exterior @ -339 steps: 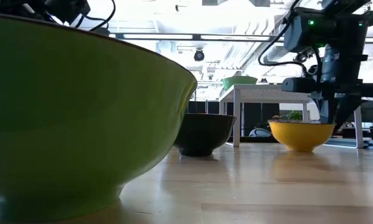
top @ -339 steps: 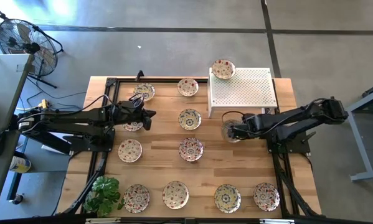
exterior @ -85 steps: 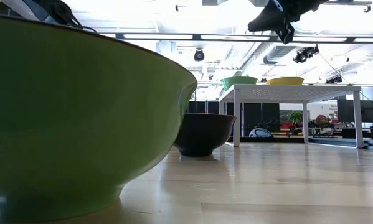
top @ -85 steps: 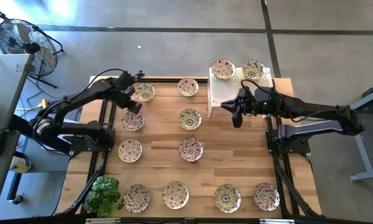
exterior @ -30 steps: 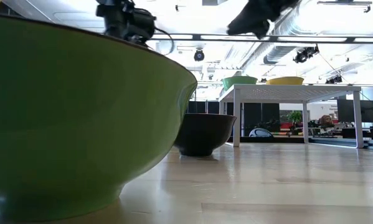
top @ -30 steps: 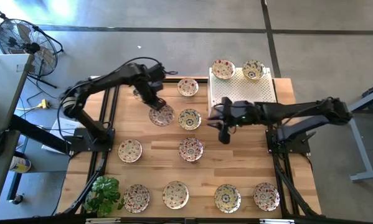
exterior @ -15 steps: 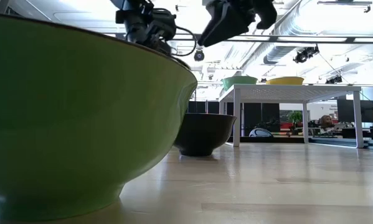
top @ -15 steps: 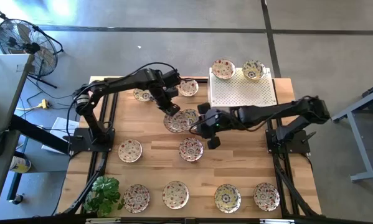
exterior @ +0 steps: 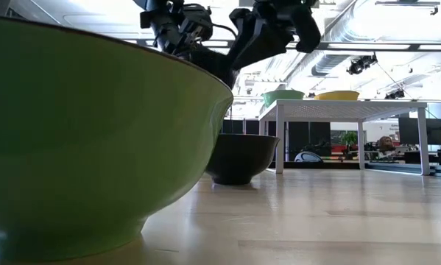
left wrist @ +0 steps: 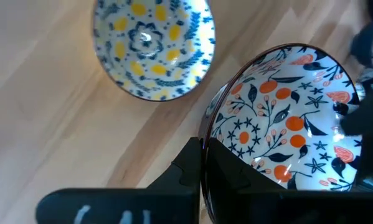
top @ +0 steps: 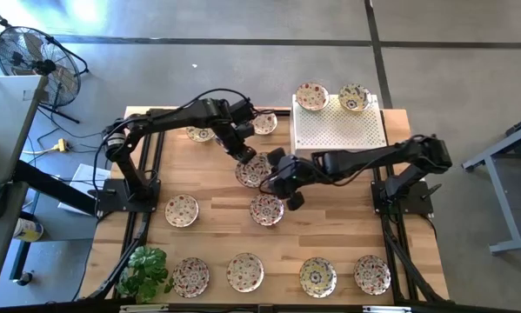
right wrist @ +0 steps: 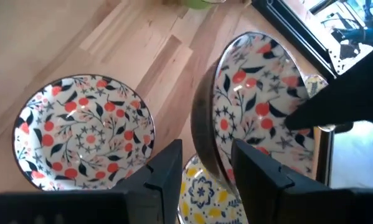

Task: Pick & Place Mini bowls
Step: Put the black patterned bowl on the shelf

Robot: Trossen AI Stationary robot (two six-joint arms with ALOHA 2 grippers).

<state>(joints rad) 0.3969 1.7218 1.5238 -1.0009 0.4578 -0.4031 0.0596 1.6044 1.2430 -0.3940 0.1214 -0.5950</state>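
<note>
The left gripper (top: 245, 156) has carried an orange-flowered mini bowl (left wrist: 286, 118) to mid-table, clamped on its rim. The right gripper (right wrist: 205, 165) has closed in, fingers half-spread astride the rim; probably a handover, though contact is unclear.

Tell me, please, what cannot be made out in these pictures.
High view: the left gripper and right gripper cover part of the held bowl.
Low view: a near green bowl blocks the left part of the table.
Left wrist view: the picture's edge cuts off part of the held bowl.
</note>
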